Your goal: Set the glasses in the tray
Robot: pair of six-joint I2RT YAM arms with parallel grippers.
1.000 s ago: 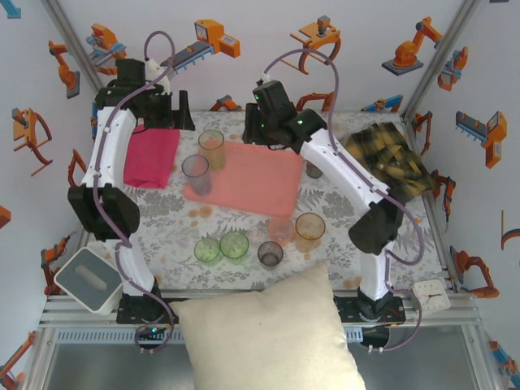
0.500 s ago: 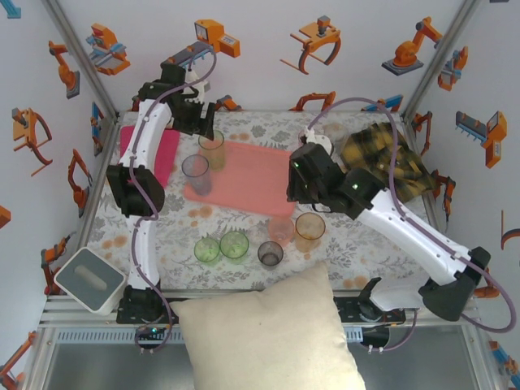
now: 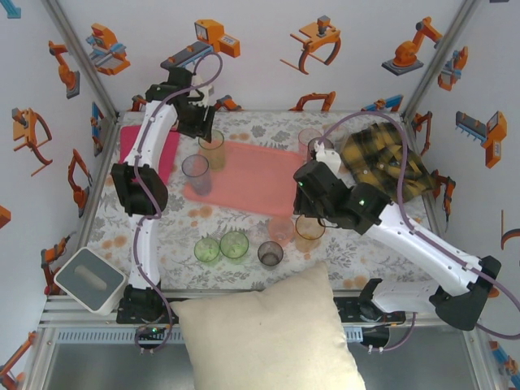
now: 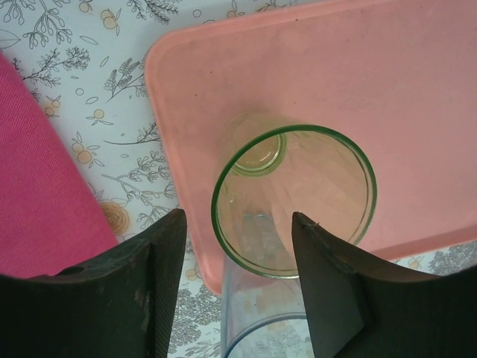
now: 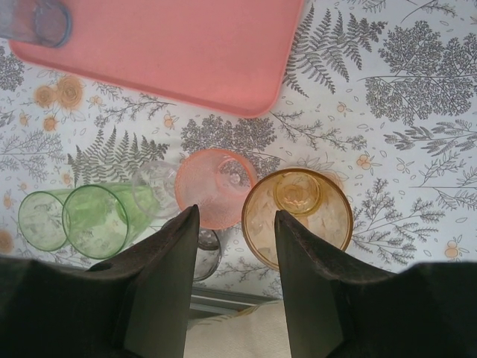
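The salmon tray (image 3: 252, 179) lies mid-table. On its back left corner stands a green-rimmed glass (image 3: 211, 147), with a bluish glass (image 3: 196, 172) just in front of it. My left gripper (image 3: 197, 123) hovers open over that green-rimmed glass (image 4: 292, 200), whose near rim sits between the fingers (image 4: 127, 291). In front of the tray stand two green glasses (image 3: 220, 246), a grey glass (image 3: 270, 253), a pink glass (image 3: 280, 230) and an orange glass (image 3: 309, 226). My right gripper (image 3: 302, 205) hangs open and empty above the pink glass (image 5: 216, 186) and orange glass (image 5: 297, 216).
A magenta cloth (image 3: 154, 154) lies left of the tray and a yellow-black plaid cloth (image 3: 386, 158) at the back right. More glasses stand by the tray's back right corner. A cream pillow (image 3: 268, 333) overhangs the near edge, beside a white box (image 3: 89, 280).
My left gripper moved right from the magenta cloth to above the green-rimmed glass, its jaws narrowing. My right arm swung from the tray's back edge forward to the pink and orange glasses.
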